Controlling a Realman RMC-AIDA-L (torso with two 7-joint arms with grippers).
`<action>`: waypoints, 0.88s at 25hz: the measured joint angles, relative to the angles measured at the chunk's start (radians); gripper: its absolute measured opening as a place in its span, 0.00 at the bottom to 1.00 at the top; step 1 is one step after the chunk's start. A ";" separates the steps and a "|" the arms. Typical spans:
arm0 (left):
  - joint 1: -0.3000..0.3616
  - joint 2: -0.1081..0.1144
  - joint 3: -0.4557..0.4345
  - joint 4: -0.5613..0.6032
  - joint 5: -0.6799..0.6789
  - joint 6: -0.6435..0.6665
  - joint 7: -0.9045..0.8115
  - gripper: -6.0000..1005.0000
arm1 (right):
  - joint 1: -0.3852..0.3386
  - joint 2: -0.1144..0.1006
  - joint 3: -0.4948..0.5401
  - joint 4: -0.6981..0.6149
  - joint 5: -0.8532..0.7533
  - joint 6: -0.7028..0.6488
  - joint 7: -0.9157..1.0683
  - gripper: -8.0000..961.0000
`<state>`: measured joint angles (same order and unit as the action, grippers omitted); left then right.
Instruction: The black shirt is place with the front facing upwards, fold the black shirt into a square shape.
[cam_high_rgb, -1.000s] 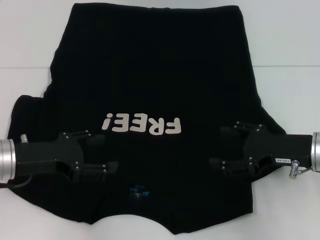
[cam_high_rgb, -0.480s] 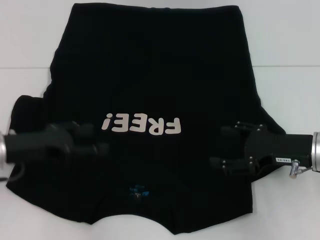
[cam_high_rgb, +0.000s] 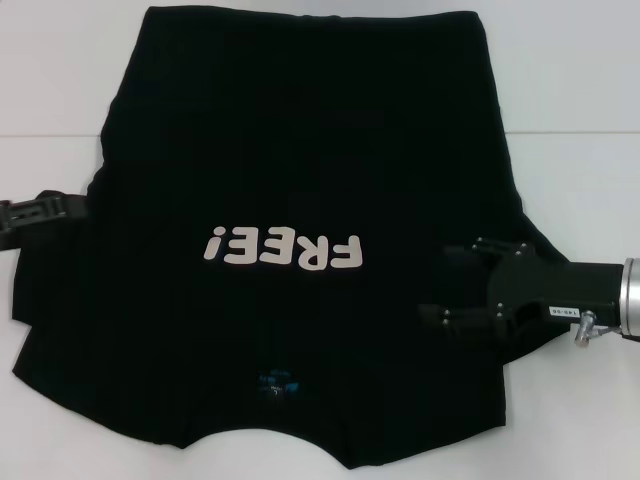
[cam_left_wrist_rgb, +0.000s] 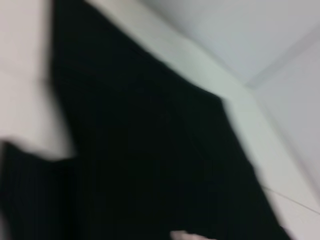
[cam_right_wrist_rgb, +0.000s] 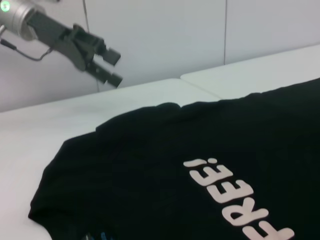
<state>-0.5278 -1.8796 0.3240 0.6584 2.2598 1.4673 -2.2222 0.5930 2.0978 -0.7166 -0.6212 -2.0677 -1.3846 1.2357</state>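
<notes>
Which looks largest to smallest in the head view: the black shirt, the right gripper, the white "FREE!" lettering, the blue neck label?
1. black shirt
2. right gripper, though nearer the camera
3. "FREE!" lettering, close to the gripper in spread
4. blue neck label

Black shirt (cam_high_rgb: 300, 150) on white table (cam_high_rgb: 570, 90)

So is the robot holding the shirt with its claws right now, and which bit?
No. The left gripper is open in the air beside the black shirt, holding nothing. The right gripper is open above the shirt's sleeve side, gripping no cloth.
</notes>
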 joint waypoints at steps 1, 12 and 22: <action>0.000 0.000 0.000 0.000 0.000 0.000 0.000 0.87 | 0.000 0.000 -0.003 0.000 0.006 0.000 0.002 0.98; -0.004 -0.001 0.013 -0.040 0.122 -0.220 -0.126 0.87 | 0.010 -0.002 -0.006 0.012 0.024 0.004 0.004 0.98; -0.013 -0.009 0.022 -0.095 0.124 -0.361 -0.119 0.87 | 0.009 -0.004 -0.006 0.025 0.024 0.004 0.004 0.98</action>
<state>-0.5407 -1.8887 0.3463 0.5634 2.3842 1.1063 -2.3414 0.6021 2.0939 -0.7226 -0.5963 -2.0440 -1.3805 1.2394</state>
